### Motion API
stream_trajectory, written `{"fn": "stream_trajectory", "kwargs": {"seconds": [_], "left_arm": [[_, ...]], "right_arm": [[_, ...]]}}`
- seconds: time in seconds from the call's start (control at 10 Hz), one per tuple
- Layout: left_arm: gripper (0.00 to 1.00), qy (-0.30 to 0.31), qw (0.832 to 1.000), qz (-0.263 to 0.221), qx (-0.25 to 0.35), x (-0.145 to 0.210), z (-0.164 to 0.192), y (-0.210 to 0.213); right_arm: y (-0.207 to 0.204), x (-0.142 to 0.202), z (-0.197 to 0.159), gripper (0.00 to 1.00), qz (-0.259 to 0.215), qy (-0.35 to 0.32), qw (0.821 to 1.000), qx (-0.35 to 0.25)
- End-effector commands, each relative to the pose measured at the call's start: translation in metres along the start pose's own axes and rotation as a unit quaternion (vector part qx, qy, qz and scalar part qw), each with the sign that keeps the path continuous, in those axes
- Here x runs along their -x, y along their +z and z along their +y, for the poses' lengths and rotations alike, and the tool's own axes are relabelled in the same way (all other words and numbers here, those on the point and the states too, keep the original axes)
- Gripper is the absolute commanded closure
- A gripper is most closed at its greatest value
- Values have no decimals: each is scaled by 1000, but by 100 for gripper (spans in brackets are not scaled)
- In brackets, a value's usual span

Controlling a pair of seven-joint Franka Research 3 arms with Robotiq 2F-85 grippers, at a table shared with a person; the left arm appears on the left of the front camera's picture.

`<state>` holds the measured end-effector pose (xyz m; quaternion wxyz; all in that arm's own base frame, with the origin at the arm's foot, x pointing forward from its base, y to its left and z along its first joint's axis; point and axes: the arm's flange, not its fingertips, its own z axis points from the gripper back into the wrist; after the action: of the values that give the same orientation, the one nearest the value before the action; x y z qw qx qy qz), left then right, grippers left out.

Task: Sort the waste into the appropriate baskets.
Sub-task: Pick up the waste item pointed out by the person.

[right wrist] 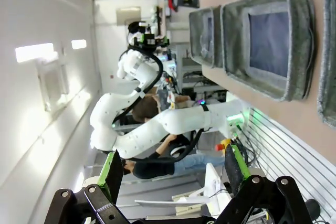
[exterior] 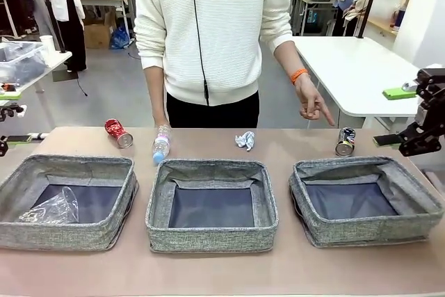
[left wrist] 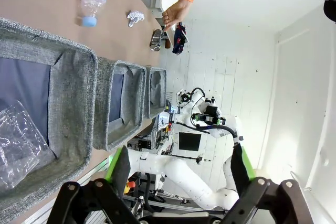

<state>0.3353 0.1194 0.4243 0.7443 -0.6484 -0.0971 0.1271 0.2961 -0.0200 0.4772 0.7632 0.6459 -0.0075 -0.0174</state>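
Five waste pieces: four lie on the table [exterior: 208, 273], one in a basket.
Clear plastic bag [exterior: 50, 208]: inside the left basket [exterior: 69, 163], crumpled into its near-left corner.
Crushed red can [exterior: 118, 133]: on its side near the table's far edge, behind the left basket's far-right corner.
Clear plastic bottle [exterior: 161, 144]: lying down, blue cap toward the robot, the cap just beside the far-left corner of the middle basket [exterior: 208, 166].
Crumpled white paper wad [exterior: 245, 140]: behind the middle basket's far rim, toward its right corner.
Dark blue-silver can [exterior: 345, 142]: just behind the far rim of the right basket [exterior: 365, 163]; whether it touches the rim I cannot tell.
Person's hand [exterior: 313, 106]: above the dark blue-silver can and slightly left of it, not touching; index finger pointing down, the other fingers curled in.
Left gripper [left wrist: 179, 163]: fingers spread wide with nothing between them, by the table's near-left corner, well apart from the litter on the table.
Right gripper [right wrist: 172, 170]: fingers spread wide with nothing between them; in the front view it stands at the table's right edge, beyond the right basket.
Front view gives: the crushed red can and the hand's height above the table.
Left wrist view gives: the bag's creases close up, the baskets in a receding line, and the right arm [left wrist: 189, 174] past the table's near edge.
Right wrist view gives: the left arm [right wrist: 157, 129] bent over past the table's near edge.
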Motion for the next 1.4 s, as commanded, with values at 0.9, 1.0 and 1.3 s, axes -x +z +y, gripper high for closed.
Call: {"fn": "stream_trajectory", "kwargs": {"seconds": [0.9, 1.0, 1.3], "left_arm": [[0, -6, 1000, -3, -3, 0, -1, -1], [0, -6, 1000, -3, -3, 0, -1, -1], [0, -6, 1000, -3, -3, 0, -1, -1]], "right_arm": [[18, -76, 20, 0, -211, 30, 833, 511], [25, -104, 23, 0, -174, 21, 846, 503], [26, -200, -12, 0, -83, -33, 842, 531]]}}
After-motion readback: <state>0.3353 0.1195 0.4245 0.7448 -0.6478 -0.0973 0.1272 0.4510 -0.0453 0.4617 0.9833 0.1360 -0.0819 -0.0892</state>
